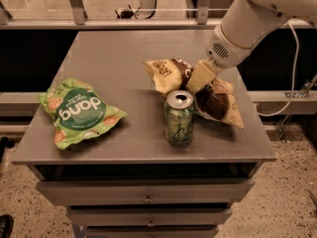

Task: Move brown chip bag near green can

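The brown chip bag (215,100) lies on the grey table (114,53) at the right, with tan ends and a dark middle. The green can (179,119) stands upright just in front of the bag's middle, touching or almost touching it. My gripper (198,81) comes down from the white arm at the upper right and is partly open at the bag's pinched middle, right behind the can's top. The gripper hides part of the bag.
A bright green chip bag (79,112) lies at the table's left front. The table's right edge (257,128) runs close beside the brown bag's end. Drawers sit under the tabletop. A rail and a cable run behind the table.
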You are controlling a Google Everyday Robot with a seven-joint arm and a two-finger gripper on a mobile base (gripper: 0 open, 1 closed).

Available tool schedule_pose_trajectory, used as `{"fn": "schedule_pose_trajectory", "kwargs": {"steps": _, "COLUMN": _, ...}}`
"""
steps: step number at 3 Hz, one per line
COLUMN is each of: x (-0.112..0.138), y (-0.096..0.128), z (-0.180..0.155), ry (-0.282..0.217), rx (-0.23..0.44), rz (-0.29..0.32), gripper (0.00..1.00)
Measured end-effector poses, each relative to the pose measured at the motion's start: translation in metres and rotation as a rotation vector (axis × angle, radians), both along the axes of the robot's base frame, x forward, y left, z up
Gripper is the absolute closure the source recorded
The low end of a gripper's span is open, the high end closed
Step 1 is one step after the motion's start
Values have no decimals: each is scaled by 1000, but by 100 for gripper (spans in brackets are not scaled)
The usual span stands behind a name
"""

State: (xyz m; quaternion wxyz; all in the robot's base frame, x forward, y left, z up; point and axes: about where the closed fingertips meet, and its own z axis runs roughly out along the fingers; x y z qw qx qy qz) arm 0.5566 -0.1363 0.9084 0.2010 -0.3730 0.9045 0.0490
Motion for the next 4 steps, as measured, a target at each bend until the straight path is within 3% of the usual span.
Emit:
{"fn": "schedule_pose_trajectory", "kwargs": {"steps": 1, "x": 5, "y": -1, "z": -3, "ry": -29, "rx": 32, "rz": -45, "gripper": 64}}
{"fn": "schedule_pose_trajectory", "kwargs": {"steps": 2, "x": 9, "y": -2, "z": -4, "ry": -49, "rx": 48, "rz": -73, "gripper": 63}}
{"fn": "schedule_pose_trajectory", "kwargs": {"steps": 3, "x": 14, "y": -5, "z": 12, "ry": -77, "rx": 49, "rz": -98, "gripper": 32}}
{"fn": "schedule_pose_trajectory", "kwargs": {"steps": 4, "x": 18, "y": -7, "z": 30, "ry": -102, "rx": 56, "rz": -127, "gripper": 8}}
